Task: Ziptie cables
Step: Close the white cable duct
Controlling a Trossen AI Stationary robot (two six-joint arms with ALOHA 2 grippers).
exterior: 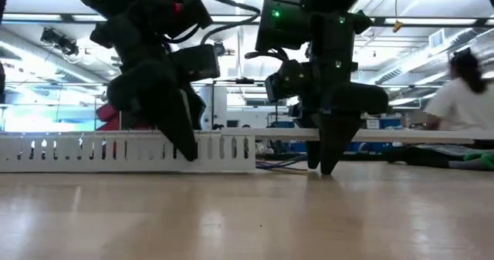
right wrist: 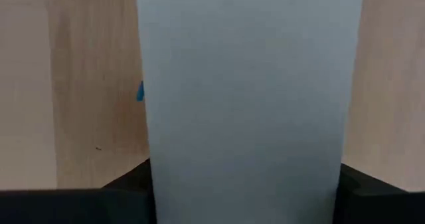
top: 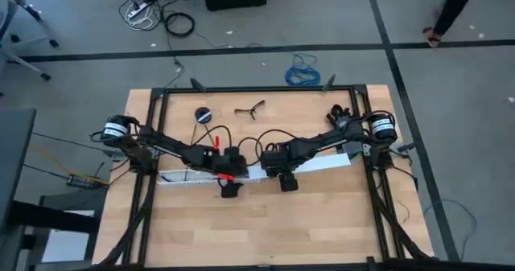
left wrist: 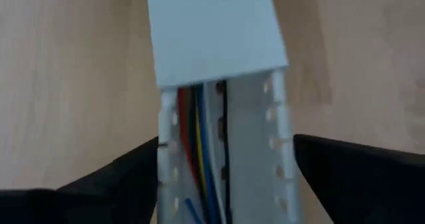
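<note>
A white slotted duct (top: 197, 176) lies along the table's middle. The cables (left wrist: 196, 159), red, yellow, blue and dark wires, run inside it and show past its end (exterior: 282, 165). A flat white cover (top: 318, 163) overlaps the duct's right end (left wrist: 216, 31) and runs toward the right edge. My left gripper (left wrist: 226, 167) is open and points down, one finger on each side of the duct just short of the cover's end. My right gripper (right wrist: 246, 174) points down over the cover with its fingers at the cover's two long edges. My left gripper has one finger (left wrist: 133, 167) close against the duct's side wall (left wrist: 163, 151); I cannot tell whether it touches. My right gripper takes the cover across its width, a finger (right wrist: 129, 177) on each long edge (right wrist: 147, 144), from above. The cover lies level at the height of the duct's top (exterior: 401, 137), clear of the table there.
A small black round object (top: 203, 115) and a dark forked tool (top: 251, 108) lie toward the table's far edge. The black frame (top: 257, 88) borders the table. A blue coiled cable (top: 302, 74) lies on the floor beyond. A person (exterior: 463, 98) sits in the room behind.
</note>
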